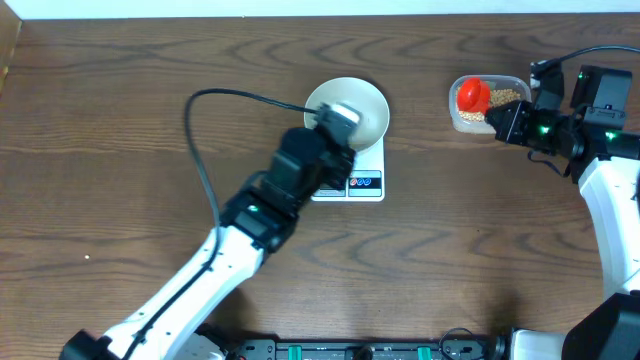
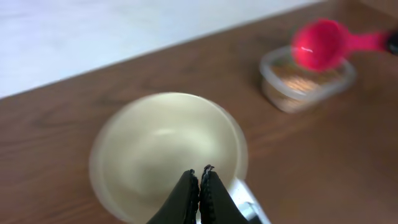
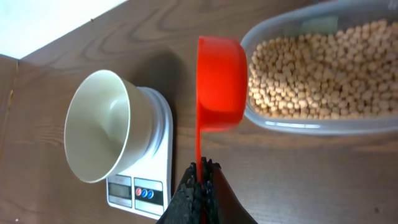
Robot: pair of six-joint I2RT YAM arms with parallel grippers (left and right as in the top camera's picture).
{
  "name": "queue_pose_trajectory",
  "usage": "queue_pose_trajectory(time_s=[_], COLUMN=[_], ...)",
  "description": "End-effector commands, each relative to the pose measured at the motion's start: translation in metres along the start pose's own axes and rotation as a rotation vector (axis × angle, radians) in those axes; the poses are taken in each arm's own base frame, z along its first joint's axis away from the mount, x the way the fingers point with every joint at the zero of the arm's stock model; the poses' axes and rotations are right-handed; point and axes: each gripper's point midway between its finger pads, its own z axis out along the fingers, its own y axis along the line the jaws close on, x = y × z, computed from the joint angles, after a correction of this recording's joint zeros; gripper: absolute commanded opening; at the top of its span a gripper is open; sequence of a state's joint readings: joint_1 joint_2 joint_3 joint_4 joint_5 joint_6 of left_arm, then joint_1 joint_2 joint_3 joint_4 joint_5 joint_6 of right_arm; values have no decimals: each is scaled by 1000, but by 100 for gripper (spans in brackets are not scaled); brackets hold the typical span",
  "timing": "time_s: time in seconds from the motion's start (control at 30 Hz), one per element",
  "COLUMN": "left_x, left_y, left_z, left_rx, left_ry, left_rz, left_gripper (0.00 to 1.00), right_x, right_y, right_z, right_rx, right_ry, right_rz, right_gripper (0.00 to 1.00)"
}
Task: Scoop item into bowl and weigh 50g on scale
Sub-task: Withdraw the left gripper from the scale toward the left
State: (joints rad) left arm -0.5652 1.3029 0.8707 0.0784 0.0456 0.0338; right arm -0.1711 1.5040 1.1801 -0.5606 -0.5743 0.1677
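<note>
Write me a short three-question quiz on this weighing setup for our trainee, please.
1. True or false: the white bowl stands on the scale.
2. What is the right hand shut on? A) the red scoop, by its handle B) the scale C) the bowl
3. Fill in the blank: all the beans in view lie in the clear ____.

Key
1. True.
2. A.
3. tub; the bowl holds none.
</note>
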Motion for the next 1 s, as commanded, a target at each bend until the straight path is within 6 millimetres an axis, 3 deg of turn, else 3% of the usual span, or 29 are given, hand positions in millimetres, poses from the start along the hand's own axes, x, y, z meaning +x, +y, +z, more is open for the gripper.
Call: queue_pose_trajectory(time_s=[0.0, 0.23, 0.47, 0.73, 0.97], left_x=[-1, 0, 5, 32, 77], left_y=[44, 115, 142, 127, 72], left_z=[-6, -17, -25, -21, -25], left_rx=[-104, -259, -320, -247, 45], left_ry=[-9, -22, -18, 89, 292], left_rz=[-29, -100, -149, -209, -184], left_gripper=[7, 7, 7, 7, 7], right_x=[-17, -31, -32, -24, -21], right_y=[7, 6, 6, 4, 3], right_z=[-10, -11, -11, -10, -10], right_rx=[-5, 8, 8, 13, 20], right_ry=[-61, -117, -119, -89, -77], right_rz=[-63, -95, -96, -76, -69], right_gripper=[1, 1, 1, 1, 1])
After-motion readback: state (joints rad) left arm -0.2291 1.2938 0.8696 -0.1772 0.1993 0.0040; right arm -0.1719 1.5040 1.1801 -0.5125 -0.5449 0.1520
